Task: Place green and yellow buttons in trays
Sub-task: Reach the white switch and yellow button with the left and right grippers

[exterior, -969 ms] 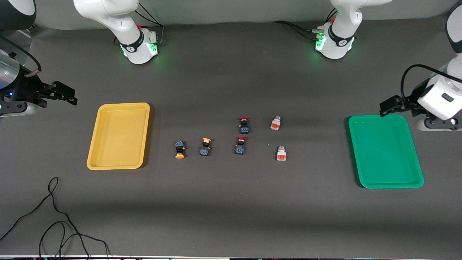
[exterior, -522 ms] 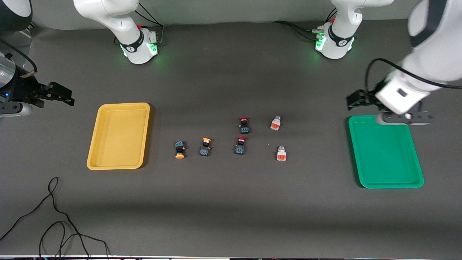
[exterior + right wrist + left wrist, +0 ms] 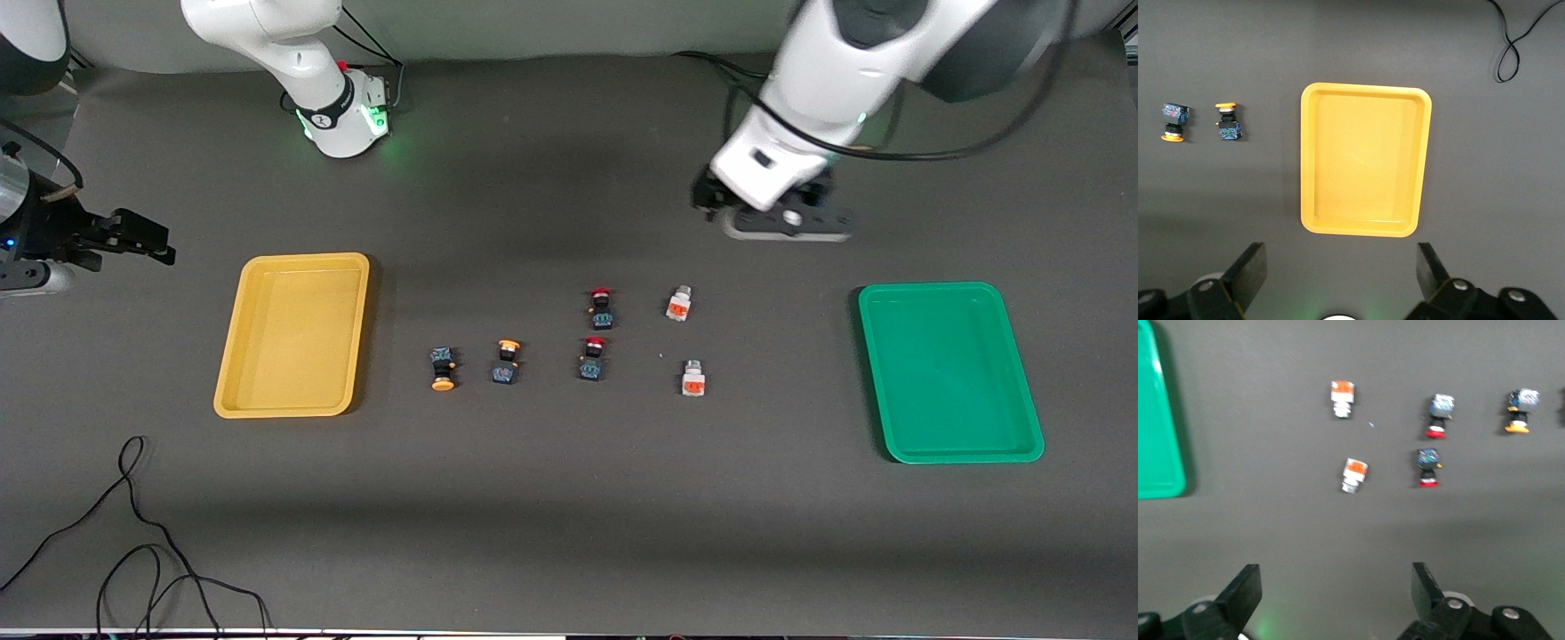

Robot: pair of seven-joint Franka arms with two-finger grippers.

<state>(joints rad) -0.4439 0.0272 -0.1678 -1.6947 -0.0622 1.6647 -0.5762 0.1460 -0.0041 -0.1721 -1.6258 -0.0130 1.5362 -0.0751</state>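
Note:
Two yellow-capped black buttons (image 3: 443,369) (image 3: 506,362) lie beside the yellow tray (image 3: 293,267). Two whitish-grey buttons (image 3: 679,303) (image 3: 693,378) lie between them and the green tray (image 3: 949,293). My left gripper (image 3: 707,200) is open and empty over bare table by the whitish-grey buttons. Its wrist view shows the gripper (image 3: 1336,593), both whitish-grey buttons (image 3: 1353,475) (image 3: 1342,399) and the green tray (image 3: 1155,420). My right gripper (image 3: 147,240) is open and empty at its end of the table. Its wrist view shows the gripper (image 3: 1341,273), the yellow tray (image 3: 1365,93) and the yellow-capped buttons (image 3: 1173,120) (image 3: 1227,122).
Two red-capped black buttons (image 3: 601,308) (image 3: 593,357) lie between the yellow-capped and whitish-grey ones, and show in the left wrist view (image 3: 1427,465) (image 3: 1439,415). A black cable (image 3: 133,533) loops on the table near the front camera at the right arm's end.
My left arm has swung from the green tray's corner in toward the table's middle. My right gripper has drifted slightly outward. No button has moved.

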